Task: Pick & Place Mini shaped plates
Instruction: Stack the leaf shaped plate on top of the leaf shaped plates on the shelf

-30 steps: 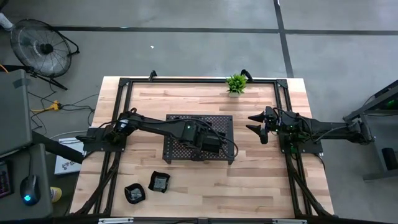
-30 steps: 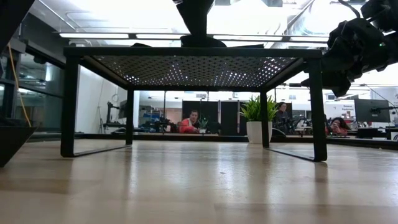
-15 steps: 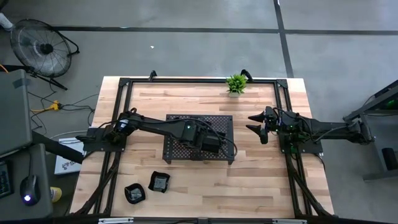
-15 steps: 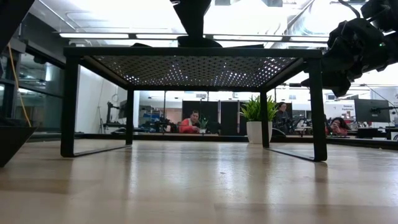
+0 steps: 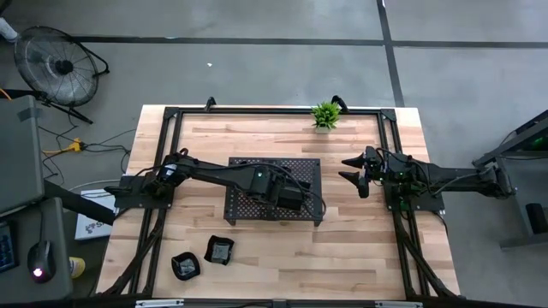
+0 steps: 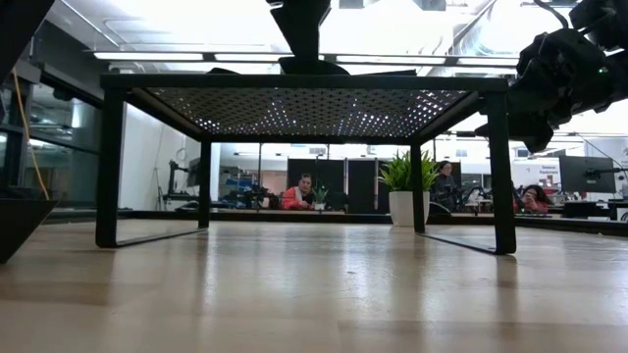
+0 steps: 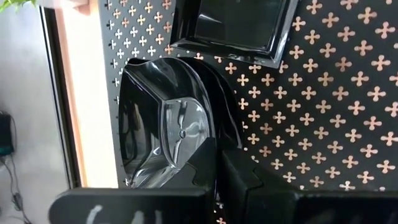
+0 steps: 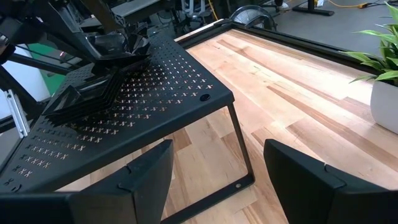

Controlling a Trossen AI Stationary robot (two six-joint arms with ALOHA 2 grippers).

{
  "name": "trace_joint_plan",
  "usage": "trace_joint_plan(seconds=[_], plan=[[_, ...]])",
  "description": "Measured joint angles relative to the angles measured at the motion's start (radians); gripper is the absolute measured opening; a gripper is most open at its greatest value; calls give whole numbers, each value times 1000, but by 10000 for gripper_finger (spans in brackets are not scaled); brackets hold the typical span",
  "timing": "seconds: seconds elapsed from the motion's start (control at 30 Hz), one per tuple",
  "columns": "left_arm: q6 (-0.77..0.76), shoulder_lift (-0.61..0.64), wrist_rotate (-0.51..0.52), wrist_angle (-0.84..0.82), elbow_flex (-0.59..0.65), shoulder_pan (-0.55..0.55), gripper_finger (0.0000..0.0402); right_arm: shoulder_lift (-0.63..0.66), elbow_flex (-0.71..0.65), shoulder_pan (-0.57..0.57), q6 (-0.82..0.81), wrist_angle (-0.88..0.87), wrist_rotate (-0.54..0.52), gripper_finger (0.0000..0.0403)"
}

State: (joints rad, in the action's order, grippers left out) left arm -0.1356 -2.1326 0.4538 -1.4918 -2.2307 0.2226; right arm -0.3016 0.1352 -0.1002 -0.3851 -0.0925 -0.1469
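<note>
Nearest the table's front edge, two mini shaped plates are sitting on the bare wood, waiting — one (image 5: 184, 265) by the left corner, another (image 5: 220, 250) just beside it toward the centre. Both are untouched, so at least these look left to move.

Farther in, on the perforated tray (image 5: 301, 167), the left gripper (image 7: 221, 180) is working with its jaws clamped together on the rim of a glossy wavy plate (image 7: 168, 127); that plate is lying on the tray top, so it is looking close to placed. Just past it, a square plate (image 7: 239, 25) is already resting on the tray, and the right wrist view is showing dark dishes bunched at that end (image 8: 115, 46), though how many I cannot tell.

Off to the side, the right gripper (image 5: 355, 175) is hanging well clear of the tray, fingers (image 8: 143, 177) spread wide and holding nothing.

At the far edge a small green plant (image 5: 324, 114) is standing — not involved.
</note>
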Motion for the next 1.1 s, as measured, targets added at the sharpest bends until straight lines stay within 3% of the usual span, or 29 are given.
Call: trace_joint_plan(seconds=[0.93,1.1], plan=[[56,0,-3,0,0,0,8,0,0,0,0,0,0,246],[56,0,-3,0,0,0,32,0,0,0,0,0,0,246]])
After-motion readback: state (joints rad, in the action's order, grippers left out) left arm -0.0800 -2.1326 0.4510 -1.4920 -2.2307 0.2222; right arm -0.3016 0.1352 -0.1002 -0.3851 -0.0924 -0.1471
